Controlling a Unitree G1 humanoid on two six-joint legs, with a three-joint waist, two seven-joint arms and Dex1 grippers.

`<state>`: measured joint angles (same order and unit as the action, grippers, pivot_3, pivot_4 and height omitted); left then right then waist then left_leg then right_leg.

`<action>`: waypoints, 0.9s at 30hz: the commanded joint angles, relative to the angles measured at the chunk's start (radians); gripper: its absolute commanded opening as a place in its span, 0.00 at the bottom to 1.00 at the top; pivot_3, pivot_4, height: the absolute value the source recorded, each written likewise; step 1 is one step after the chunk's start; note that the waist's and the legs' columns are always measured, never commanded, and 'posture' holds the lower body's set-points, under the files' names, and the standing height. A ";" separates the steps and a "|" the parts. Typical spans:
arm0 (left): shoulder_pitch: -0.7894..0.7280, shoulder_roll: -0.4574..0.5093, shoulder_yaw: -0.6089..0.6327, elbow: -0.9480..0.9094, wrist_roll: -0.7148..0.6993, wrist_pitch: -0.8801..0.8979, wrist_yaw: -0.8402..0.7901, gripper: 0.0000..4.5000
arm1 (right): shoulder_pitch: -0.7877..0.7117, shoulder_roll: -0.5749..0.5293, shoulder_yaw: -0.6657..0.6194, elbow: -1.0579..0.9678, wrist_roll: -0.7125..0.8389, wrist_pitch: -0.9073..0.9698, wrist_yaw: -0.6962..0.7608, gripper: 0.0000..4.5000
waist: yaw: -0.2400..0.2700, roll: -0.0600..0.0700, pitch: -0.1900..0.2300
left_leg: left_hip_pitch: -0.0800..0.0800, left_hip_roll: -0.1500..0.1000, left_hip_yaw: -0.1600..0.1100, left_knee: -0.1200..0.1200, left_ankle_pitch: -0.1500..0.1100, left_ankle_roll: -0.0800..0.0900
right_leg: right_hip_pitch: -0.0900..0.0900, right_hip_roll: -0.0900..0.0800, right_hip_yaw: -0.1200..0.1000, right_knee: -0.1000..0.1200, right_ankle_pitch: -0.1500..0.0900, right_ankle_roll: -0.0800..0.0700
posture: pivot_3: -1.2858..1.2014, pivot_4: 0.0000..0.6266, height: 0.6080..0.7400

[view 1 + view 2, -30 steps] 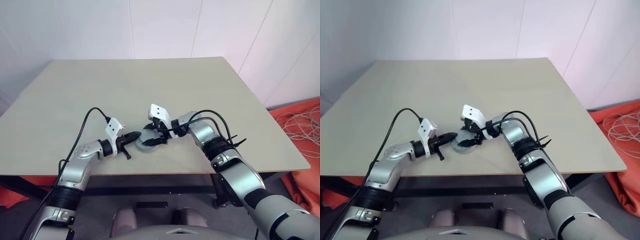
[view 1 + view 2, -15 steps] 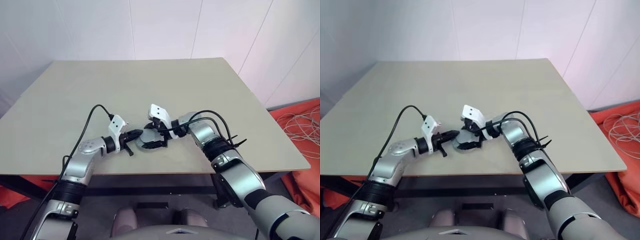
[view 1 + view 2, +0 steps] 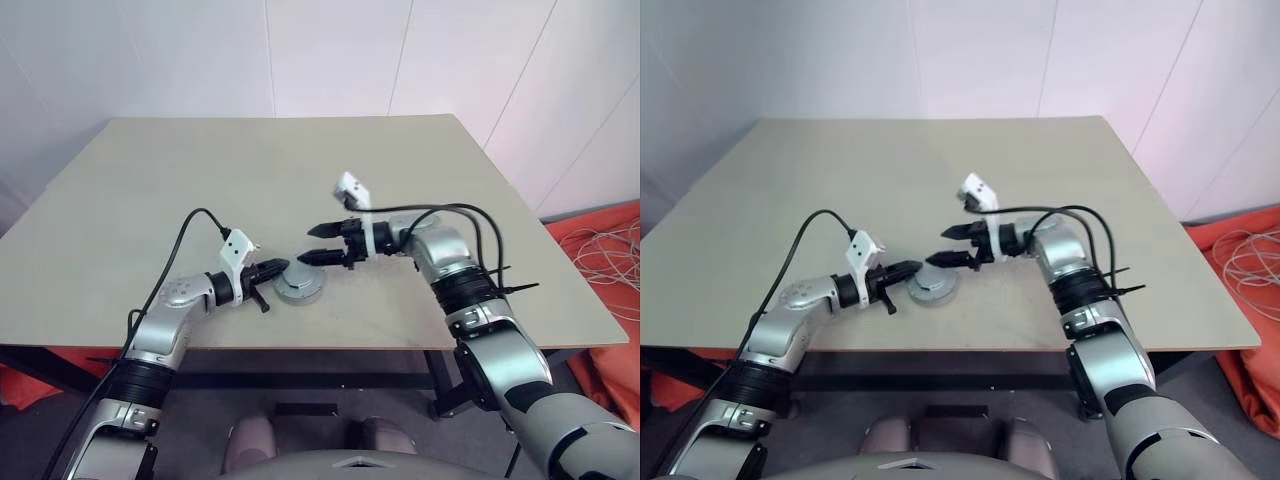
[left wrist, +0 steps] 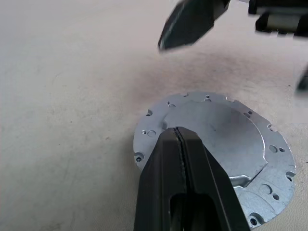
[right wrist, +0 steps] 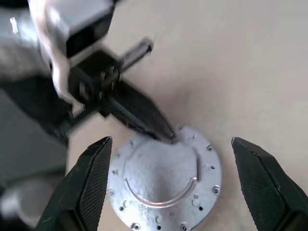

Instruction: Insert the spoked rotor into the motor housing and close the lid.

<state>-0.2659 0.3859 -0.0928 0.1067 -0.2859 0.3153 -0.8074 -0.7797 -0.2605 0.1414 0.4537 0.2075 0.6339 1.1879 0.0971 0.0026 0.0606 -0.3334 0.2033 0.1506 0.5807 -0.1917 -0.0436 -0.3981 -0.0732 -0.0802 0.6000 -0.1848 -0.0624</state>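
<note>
The lid (image 3: pixel 298 283) lies plain grey side up on the table, a round plate with a raised centre (image 4: pixel 216 130) and small holes round its rim (image 5: pixel 159 173). It covers the motor housing. The spoked rotor is hidden. My left gripper (image 3: pixel 280 267) is shut, and its tip (image 4: pixel 177 131) rests against the lid's left rim. My right gripper (image 3: pixel 310 244) hangs open above and just right of the lid, pointing left, with nothing between its fingers (image 5: pixel 94 168). The right wrist view looks down on the lid with the left fingertips (image 5: pixel 144 118) at its edge.
The beige table (image 3: pixel 300 170) stretches wide behind and to both sides; its front edge (image 3: pixel 300 345) runs close below the lid. Orange cloth and loose cables (image 3: pixel 600 250) lie on the floor at the right. A white wall stands behind.
My right gripper has opened off the lid, risen and drawn back to the right. The lid stays put, and the left gripper stays shut at its rim.
</note>
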 commanded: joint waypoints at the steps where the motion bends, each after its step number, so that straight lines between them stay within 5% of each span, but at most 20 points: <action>1: 0.000 0.006 -0.016 -0.005 0.012 0.013 -0.009 0.00 | 0.022 0.007 -0.144 -0.031 0.077 0.195 -0.187 1.00 | 0.000 0.000 0.000 | 0.000 0.000 0.000 0.000 0.000 0.000 | 0.000 0.000 0.000 0.000 0.000 0.000 | 0.52 0.00 1.00; 4: -0.006 0.008 -0.016 -0.003 0.013 0.012 -0.014 0.00 | 0.022 0.026 -0.232 -0.018 0.081 0.428 -0.387 1.00 | -0.001 0.000 0.000 | 0.000 0.000 0.000 0.000 0.000 0.000 | -0.001 0.000 0.000 0.000 0.000 0.000 | 0.52 0.00 1.00; 7: -0.004 0.010 -0.013 -0.010 0.009 0.012 -0.018 0.00 | 0.069 -0.011 -0.312 -0.115 0.193 0.780 -0.380 1.00 | 0.004 0.000 0.000 | 0.000 0.000 0.000 -0.001 0.000 0.000 | -0.001 0.000 0.000 -0.001 0.000 0.000 | 0.52 0.00 1.00; 10: 0.002 0.011 -0.013 -0.016 0.008 0.011 -0.022 0.00 | 0.090 -0.008 -0.416 -0.148 0.231 0.941 -0.437 1.00 | 0.009 0.002 0.000 | -0.001 -0.001 0.000 -0.002 0.000 0.000 | -0.001 0.000 0.000 -0.003 0.000 0.001 | 0.52 0.00 1.00; 16: 0.011 0.010 -0.013 -0.026 0.004 0.012 -0.028 0.00 | 0.148 0.012 -0.447 -0.147 0.367 0.981 -0.530 1.00 | 0.010 0.004 -0.002 | -0.001 0.000 0.001 -0.003 0.000 0.000 | -0.001 0.000 -0.001 -0.005 0.000 0.001 | 0.52 0.00 1.00; 27: 0.012 0.007 -0.012 -0.035 -0.004 0.024 -0.031 0.00 | 0.150 0.208 -0.603 -0.091 0.464 0.981 -0.774 1.00 | 0.003 0.008 -0.006 | 0.000 0.000 0.002 -0.008 0.001 -0.001 | 0.000 0.000 -0.002 -0.012 0.000 0.002 | 0.52 0.00 1.00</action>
<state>-0.2549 0.3917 -0.0869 0.0910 -0.2909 0.3261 -0.8282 -0.6233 -0.0794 -0.4613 0.3585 0.6272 1.6038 0.4428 0.1006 0.0108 0.0549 -0.3330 0.2033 0.1523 0.5723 -0.1910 -0.0449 -0.3980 -0.0730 -0.0817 0.5882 -0.1849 -0.0602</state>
